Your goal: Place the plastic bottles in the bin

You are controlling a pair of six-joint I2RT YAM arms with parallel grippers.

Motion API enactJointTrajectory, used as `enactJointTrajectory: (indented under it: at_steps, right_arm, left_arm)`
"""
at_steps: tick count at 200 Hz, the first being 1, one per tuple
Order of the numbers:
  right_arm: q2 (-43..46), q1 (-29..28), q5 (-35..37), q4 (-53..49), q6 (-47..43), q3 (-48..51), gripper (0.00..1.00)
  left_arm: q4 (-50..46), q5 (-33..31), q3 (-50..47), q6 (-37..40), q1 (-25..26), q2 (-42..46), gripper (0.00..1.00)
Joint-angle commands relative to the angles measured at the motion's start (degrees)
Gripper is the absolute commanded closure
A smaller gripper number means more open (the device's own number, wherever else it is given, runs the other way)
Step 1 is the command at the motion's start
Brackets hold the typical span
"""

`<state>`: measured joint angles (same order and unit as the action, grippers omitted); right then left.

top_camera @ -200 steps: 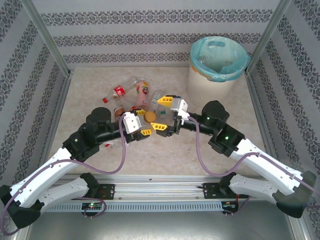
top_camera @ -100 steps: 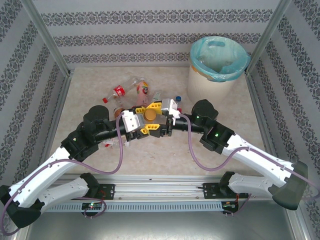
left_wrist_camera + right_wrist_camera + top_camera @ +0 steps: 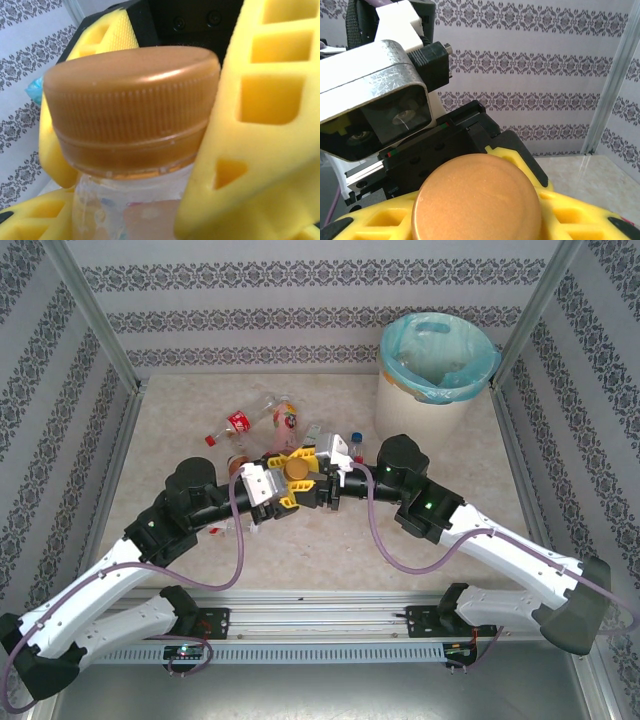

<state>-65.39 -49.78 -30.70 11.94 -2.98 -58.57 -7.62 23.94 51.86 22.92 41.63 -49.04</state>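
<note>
A clear plastic bottle with a brown cap (image 3: 297,470) stands upright between both grippers at the table's middle. My left gripper (image 3: 283,487) is shut on its body; in the left wrist view (image 3: 145,215) the cap (image 3: 130,100) sits just above my fingers. My right gripper (image 3: 308,472) has come in from the right, and its yellow fingers (image 3: 260,125) press on both sides of the cap. In the right wrist view (image 3: 477,220) the cap top (image 3: 477,200) lies between them. The bin (image 3: 400,410), cream with a turquoise liner, stands at the back right.
Several more plastic bottles lie in a loose heap behind the grippers, among them a red-labelled one (image 3: 238,425) and a pink-labelled one (image 3: 286,418). Patterned walls and metal posts (image 3: 95,320) enclose the table on three sides.
My right gripper moved left to the bottle held by the left gripper and closed its fingers round the cap. The left gripper kept its grip and shifted slightly.
</note>
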Motion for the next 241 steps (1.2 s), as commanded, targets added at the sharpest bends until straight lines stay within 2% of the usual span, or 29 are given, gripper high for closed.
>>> enactJointTrajectory:
  at_steps: [1, 12, 33, 51, 92, 114, 138, 201, 241]
  right_arm:
    - [1.4, -0.4, 4.6, 1.8, 1.1, -1.8, 0.78]
    - [2.4, -0.4, 6.4, 1.1, -0.1, -1.8, 0.81]
    - [4.1, -0.1, 10.7, -1.7, -3.4, -2.9, 0.88]
    - [5.1, 0.8, 14.1, -5.6, -6.2, -4.9, 0.9]
    - [6.2, 6.1, 20.9, -11.5, -9.6, -9.8, 0.95]
    - [4.6, 11.4, 23.4, -16.2, -11.4, -14.3, 0.98]
    - [1.6, 17.7, 29.5, -19.4, -13.8, -19.7, 1.0]
    - [-7.9, 32.8, 32.0, -15.8, -8.9, -33.3, 0.98]
    - [-14.1, 37.7, 36.3, -12.6, -8.9, -36.1, 1.0]
  left_arm:
    - [3.4, 0.6, -0.3, -0.4, 0.8, -1.0, 0.46]
    - [4.1, 0.0, 0.1, -1.2, 0.8, -1.3, 0.38]
    - [7.6, -3.1, -0.4, -3.3, 0.8, -0.6, 0.11]
    - [11.0, -6.5, -0.9, -5.2, 0.8, 0.6, 0.0]
    - [14.2, -13.8, 0.1, -8.2, 0.8, 2.1, 0.0]
    - [14.2, -16.4, 0.7, -9.3, 0.8, 2.1, 0.0]
    - [16.0, -18.0, 0.4, -10.9, 0.8, 1.0, 0.0]
    - [16.6, -26.7, 0.9, -18.7, 0.8, -5.0, 0.0]
    - [13.4, -28.9, 1.1, -23.2, 0.8, -7.2, 0.0]
